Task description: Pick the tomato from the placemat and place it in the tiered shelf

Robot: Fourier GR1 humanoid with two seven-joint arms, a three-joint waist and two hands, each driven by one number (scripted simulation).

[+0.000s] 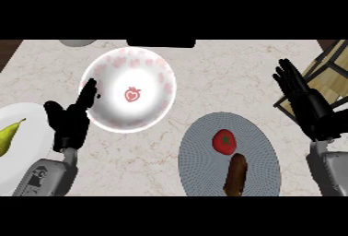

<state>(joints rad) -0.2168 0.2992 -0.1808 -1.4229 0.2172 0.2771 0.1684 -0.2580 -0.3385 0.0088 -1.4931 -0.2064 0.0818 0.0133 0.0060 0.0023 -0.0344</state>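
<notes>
Head view: tomato, stem seemingly up, on placemat; both hands spread.

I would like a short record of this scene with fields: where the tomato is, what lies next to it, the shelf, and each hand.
tomato: on the grey placemat, red tomato untouched
beside it: brown sausage, just below the tomato
tiered shelf: wooden shelf at right edge
right hand: right hand open, fingers up, near the shelf
left hand: left hand open, by the white bowl
</notes>
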